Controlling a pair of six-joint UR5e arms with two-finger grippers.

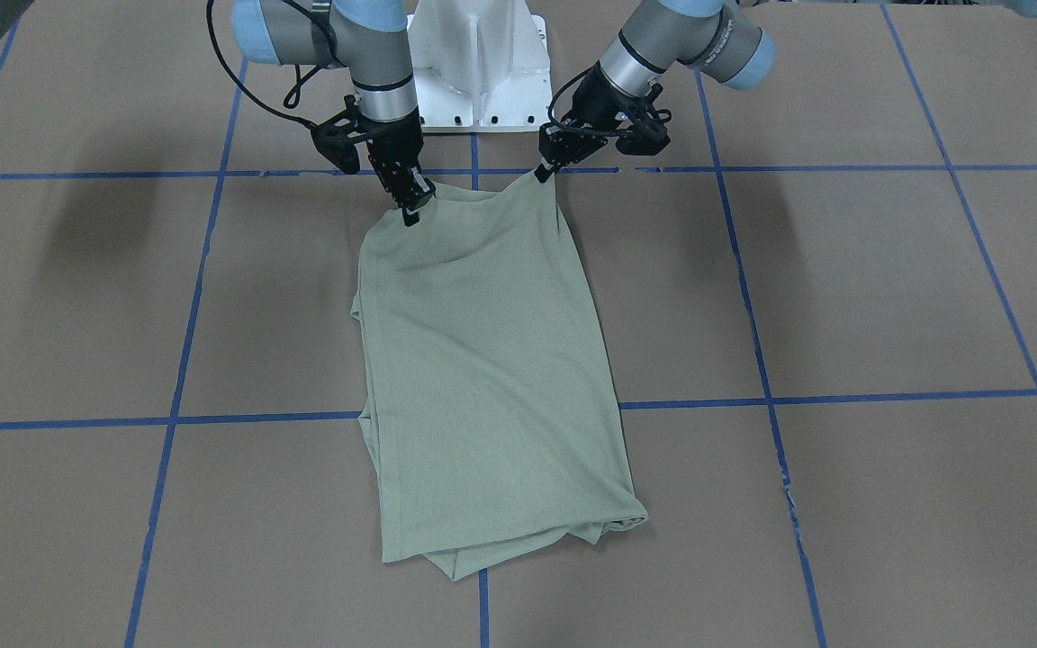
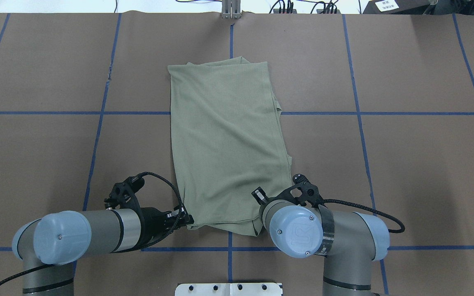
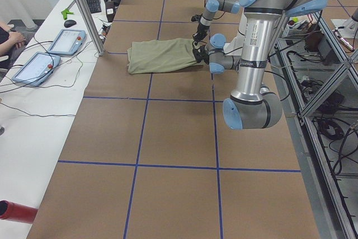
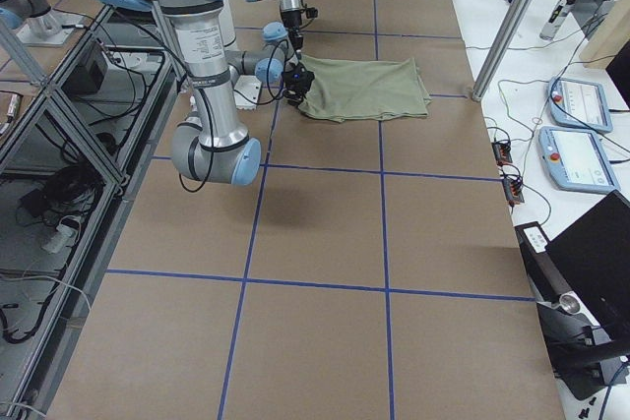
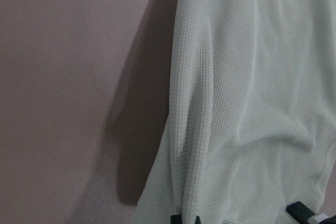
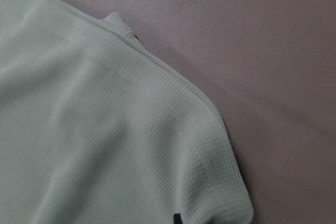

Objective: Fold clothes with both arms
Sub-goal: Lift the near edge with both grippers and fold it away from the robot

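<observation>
Our overhead view looks forward and down from behind the robot, arms entering at the bottom of the frame. Our front view faces it steeply from across the table (image 1: 843, 297), base at top centre. Two side views look along the table from its ends, farther off. Both wrist cameras sit close above the shirt (image 2: 224, 139), which all six views share.

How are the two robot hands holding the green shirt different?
The right gripper points almost straight down onto its corner, while the left gripper is tilted and comes in from the side. The left gripper lifts its corner of the shirt into a pulled-up peak; the right gripper's corner looks lower and flatter. Both are black, two-fingered, and shut on the shirt's edge nearest the robot.
</observation>
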